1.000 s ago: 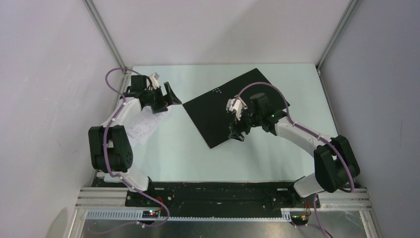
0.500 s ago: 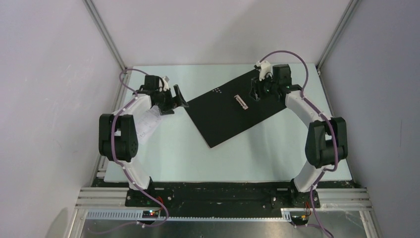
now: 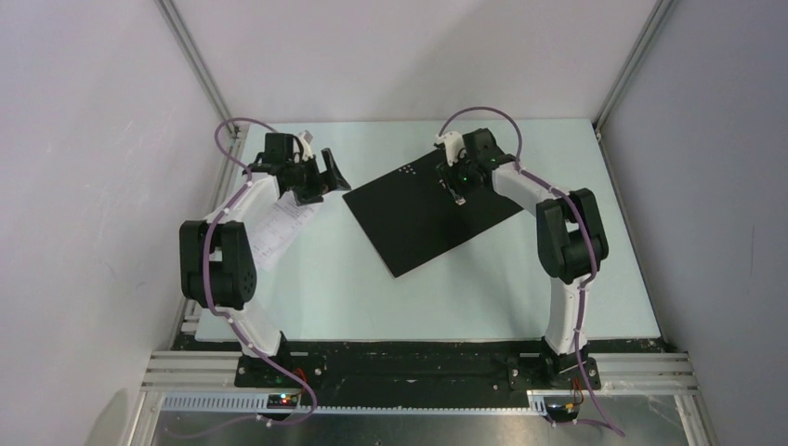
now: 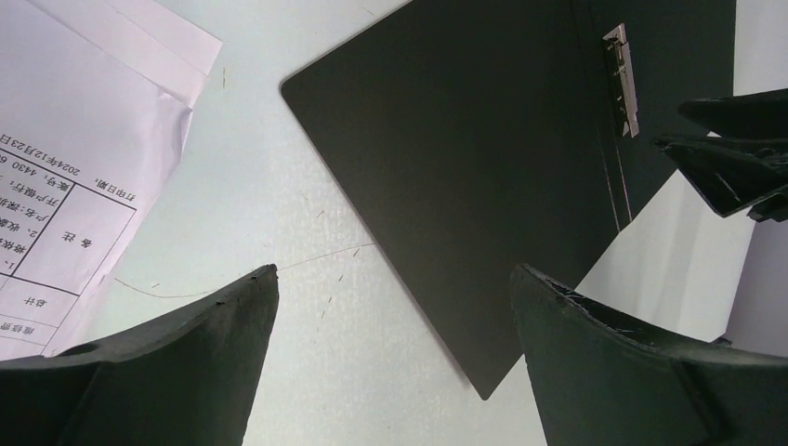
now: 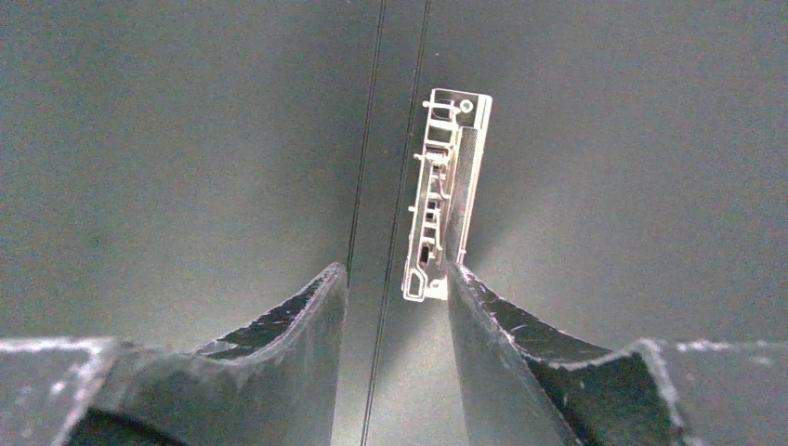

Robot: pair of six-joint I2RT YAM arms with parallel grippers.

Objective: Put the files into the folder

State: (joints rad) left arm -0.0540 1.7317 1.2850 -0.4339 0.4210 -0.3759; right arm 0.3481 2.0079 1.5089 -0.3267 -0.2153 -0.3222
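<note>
Folder: large flat black-inside folder (image 3: pixel 423 218), spread open.
Change: right gripper (image 5: pixel 395 279) has come from the folder's far corner to its silver metal clip (image 5: pixel 444 190), jaws narrowed, half-apart, clamping nothing.
Left gripper (image 4: pixel 395 274): wide open, empty.
Files: white printed paper sheets (image 3: pixel 279 228) left of the folder; likely the clip gets lifted first.

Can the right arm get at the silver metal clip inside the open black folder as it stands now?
Probably yes. The right gripper hangs close over the flat black folder, fingers apart, with the silver metal clip's near end between them and nothing covering it.
</note>
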